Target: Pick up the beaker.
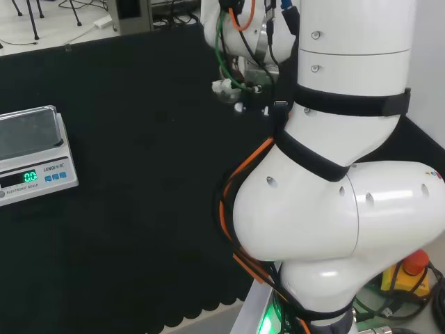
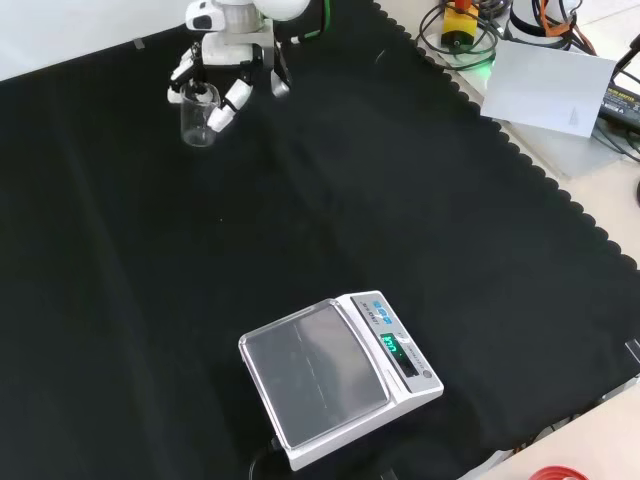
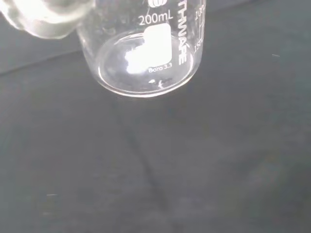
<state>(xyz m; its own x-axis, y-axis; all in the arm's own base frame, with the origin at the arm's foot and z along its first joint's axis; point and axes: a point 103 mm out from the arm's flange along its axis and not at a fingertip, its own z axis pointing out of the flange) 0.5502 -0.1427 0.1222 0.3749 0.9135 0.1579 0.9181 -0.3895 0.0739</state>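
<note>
Carry step, by the look of it: hand (image 2: 225,72) over the beaker (image 2: 199,115) at the desk's (image 2: 330,210) far edge in front view, fingers (image 2: 231,103) curled round its rim. Next: hold it up, keep it upright

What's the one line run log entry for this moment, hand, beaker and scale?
hand: fingers curled round beaker | beaker: clear glass, upright, looks empty, far edge of cloth in front view | scale: near side, pan bare, apart from beaker
</note>
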